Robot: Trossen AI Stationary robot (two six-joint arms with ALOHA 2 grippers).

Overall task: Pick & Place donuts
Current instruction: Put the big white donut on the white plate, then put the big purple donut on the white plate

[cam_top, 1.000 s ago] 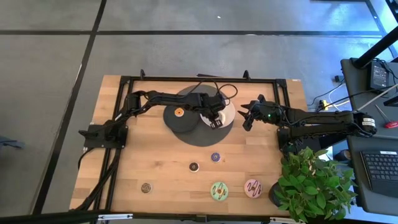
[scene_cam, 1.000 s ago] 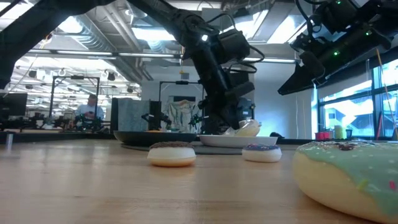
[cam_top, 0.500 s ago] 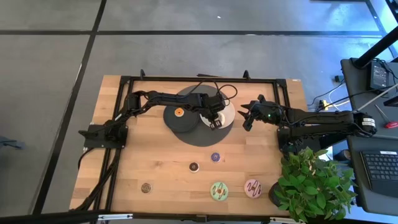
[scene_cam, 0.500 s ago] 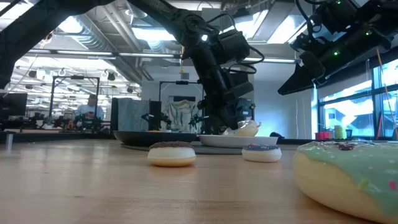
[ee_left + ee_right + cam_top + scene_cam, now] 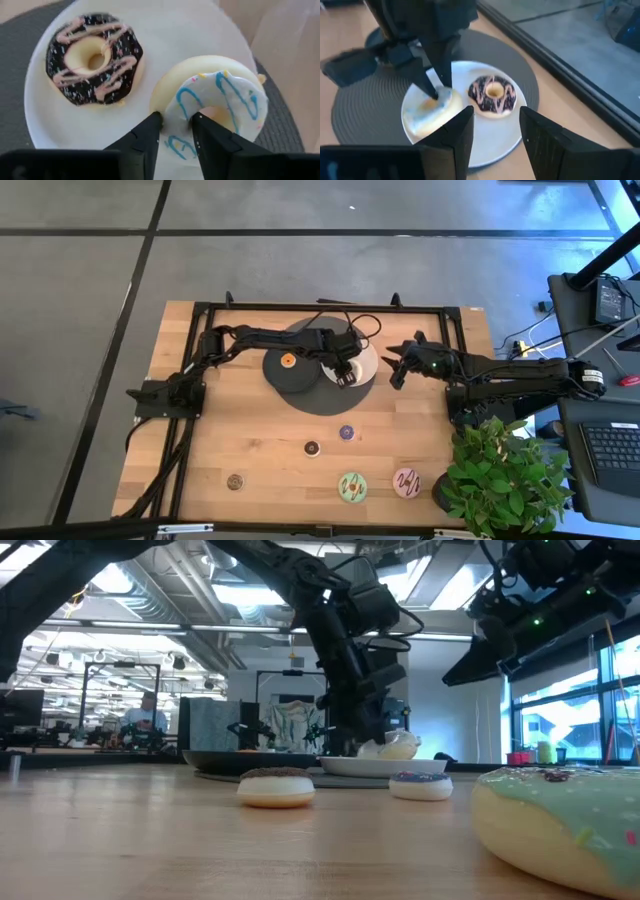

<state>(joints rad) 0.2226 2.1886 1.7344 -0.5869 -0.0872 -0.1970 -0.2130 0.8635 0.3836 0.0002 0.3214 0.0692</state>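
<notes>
A round white plate (image 5: 366, 356) holds a chocolate-iced donut (image 5: 94, 57) lying flat and a white-iced donut (image 5: 220, 100) with blue squiggles. My left gripper (image 5: 176, 119) reaches over that plate and is opening at the white donut. My right gripper (image 5: 496, 109) hovers open just right of the plate (image 5: 394, 368), touching nothing. An orange mini donut (image 5: 288, 360) lies on the black plate (image 5: 282, 376). On the near table lie a purple mini (image 5: 346, 432), two brown minis (image 5: 312, 448), a green donut (image 5: 352, 486) and a pink one (image 5: 407, 481). My left gripper's two fingers are opening around the white donut's ring wall (image 5: 177, 112), one finger (image 5: 150, 131) outside the ring and the other (image 5: 207, 135) toward the hole. The fingers come from above, slanting down. The donut sits tilted, its lower edge (image 5: 385, 753) on the white plate.
Both plates sit on a round grey mat (image 5: 320, 400) at the table's far middle. A potted plant (image 5: 500, 480) stands at the near right corner. A black frame rail (image 5: 320, 306) runs along the far edge. Bare wood lies between the mat and the near donuts.
My left gripper has risen a little over the white plate and tipped slightly, now opening at the white donut, which stays tilted on the plate. My right gripper has shifted very slightly upward beside the plate.
</notes>
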